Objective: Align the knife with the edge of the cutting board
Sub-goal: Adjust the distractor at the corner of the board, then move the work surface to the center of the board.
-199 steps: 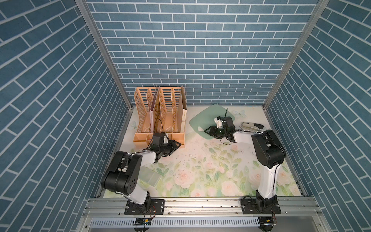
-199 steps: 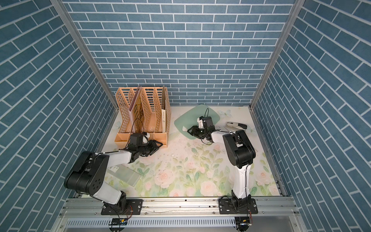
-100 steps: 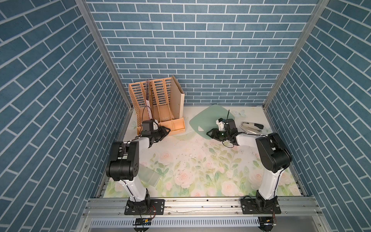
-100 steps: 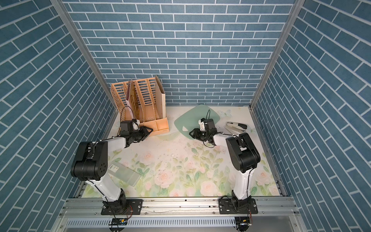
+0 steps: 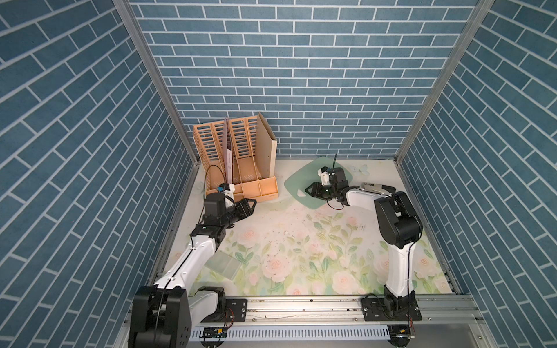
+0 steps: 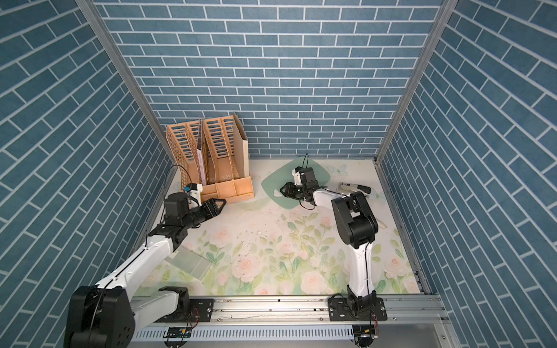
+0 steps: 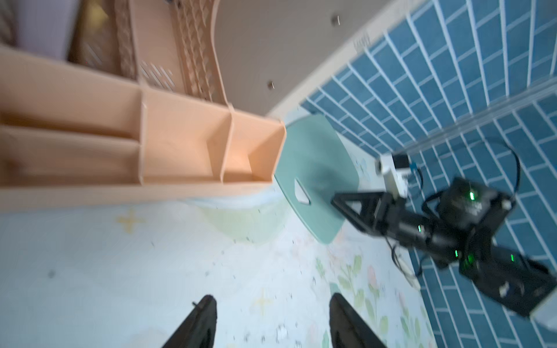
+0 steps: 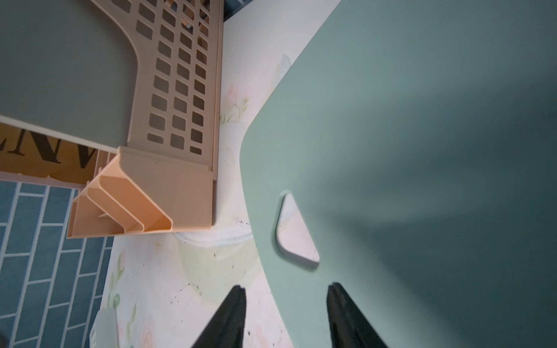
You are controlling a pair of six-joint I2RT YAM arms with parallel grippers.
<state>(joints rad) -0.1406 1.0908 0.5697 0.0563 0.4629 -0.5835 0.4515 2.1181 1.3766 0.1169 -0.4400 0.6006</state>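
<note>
The pale-green cutting board [image 5: 303, 180] [image 6: 278, 180] lies flat at the back of the mat, turned like a diamond, with its small hole [image 8: 297, 235] near the front-left edge. My right gripper [image 5: 309, 190] [image 8: 286, 286] is open, low over that edge just beside the hole. One finger [image 8: 346, 313] is over the board [image 8: 407, 135], the other over the mat, with nothing between them. My left gripper [image 5: 252, 202] [image 7: 271, 298] is open and empty above the mat, in front of the file organizer. The board [image 7: 316, 168] also shows there. The knife is hidden.
A peach file organizer [image 5: 241, 162] [image 6: 217, 162] stands at the back left, close to the board's left corner. A black-and-silver stapler [image 5: 376, 188] [image 6: 354, 188] lies right of the board. A small translucent greenish piece [image 5: 224, 265] [image 6: 191, 265] lies front left under my left arm.
The organizer has shifted back and turned toward the left corner. My left gripper has opened and risen. My right gripper has stayed at the board's edge.
</note>
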